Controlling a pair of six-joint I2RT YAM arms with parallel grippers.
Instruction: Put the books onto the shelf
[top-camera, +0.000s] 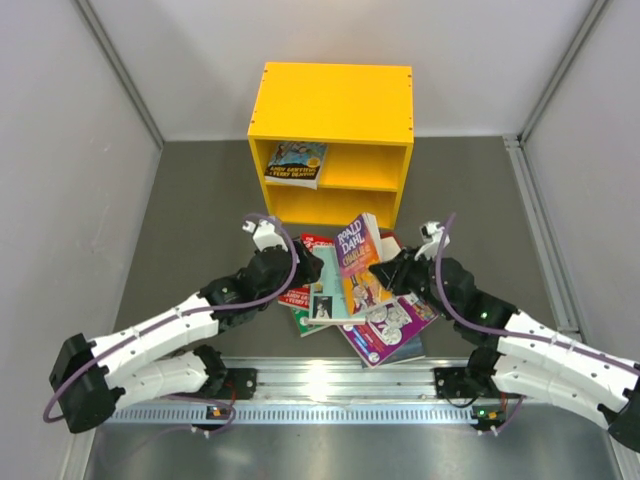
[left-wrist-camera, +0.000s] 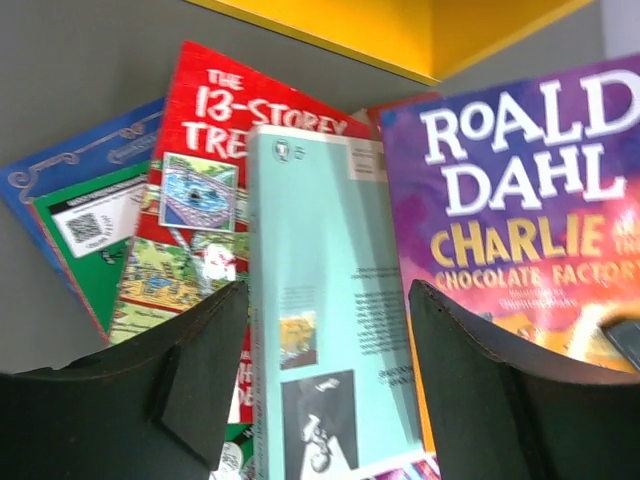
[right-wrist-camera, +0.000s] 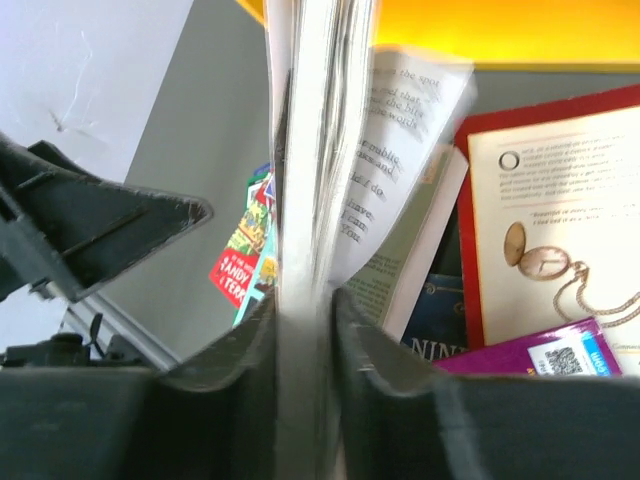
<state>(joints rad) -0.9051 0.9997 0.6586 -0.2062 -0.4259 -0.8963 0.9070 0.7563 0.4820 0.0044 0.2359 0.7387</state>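
The yellow shelf stands at the back, with one cartoon-covered book lying on its board at the left. The other books lie in a pile before it: a red one, a teal one, a green one and a purple one with circles. My right gripper is shut on the page edge of the purple Roald Dahl book, which stands tilted up from the pile. My left gripper is open just left of that book, over the teal one, touching nothing.
Grey walls close in on both sides and behind the shelf. An aluminium rail runs along the near edge between the arm bases. The left arm's fingers show to the left of the held book in the right wrist view.
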